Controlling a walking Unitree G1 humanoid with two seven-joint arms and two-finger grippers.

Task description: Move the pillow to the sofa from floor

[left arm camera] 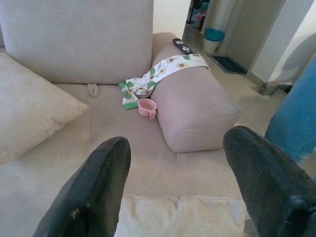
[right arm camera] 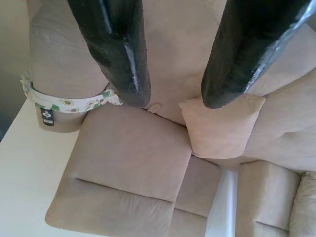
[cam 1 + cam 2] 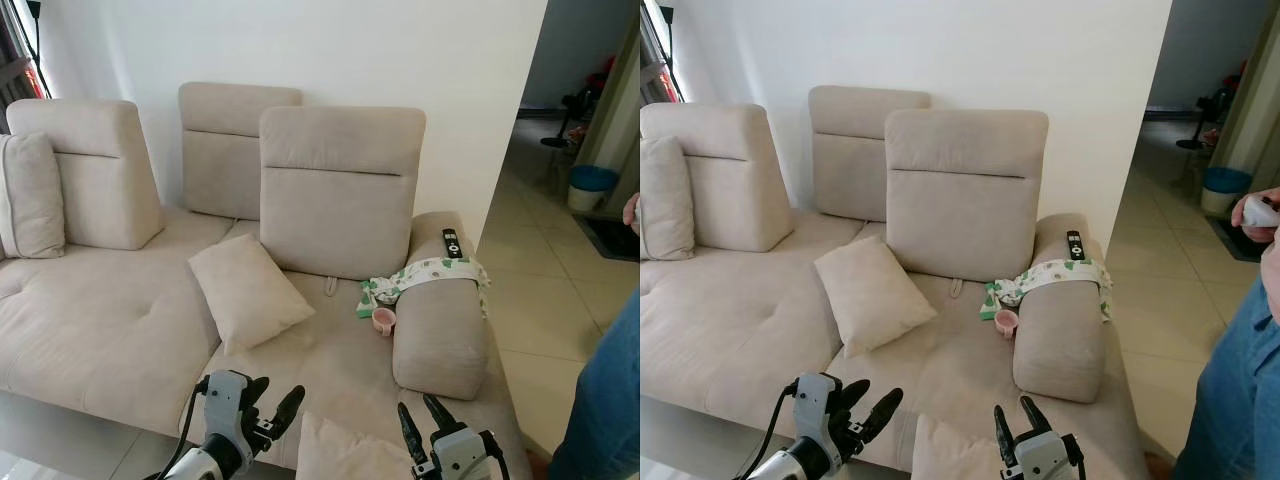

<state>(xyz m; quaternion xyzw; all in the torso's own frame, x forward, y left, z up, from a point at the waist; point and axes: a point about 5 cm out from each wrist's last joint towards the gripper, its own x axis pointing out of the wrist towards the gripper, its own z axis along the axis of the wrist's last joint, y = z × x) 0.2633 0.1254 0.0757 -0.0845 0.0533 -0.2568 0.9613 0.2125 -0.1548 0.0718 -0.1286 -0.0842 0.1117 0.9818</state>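
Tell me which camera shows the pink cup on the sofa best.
The left wrist view: the pink cup sits large and unblocked, against the armrest beside the avocado-print cloth. Both eye views show it smaller. In the right wrist view I can't make it out.

Matt beige cloth sofa (image 3: 120,330), soft cloth pillow (image 3: 345,455), glossy black tool fingers (image 2: 116,49).

The wide seat of the sofa (image 3: 100,330) on the left is free. On the right, a cushion (image 3: 248,290), a pink cup (image 3: 384,320) and a patterned cloth (image 3: 420,275) over the armrest (image 3: 440,340) narrow the passage.
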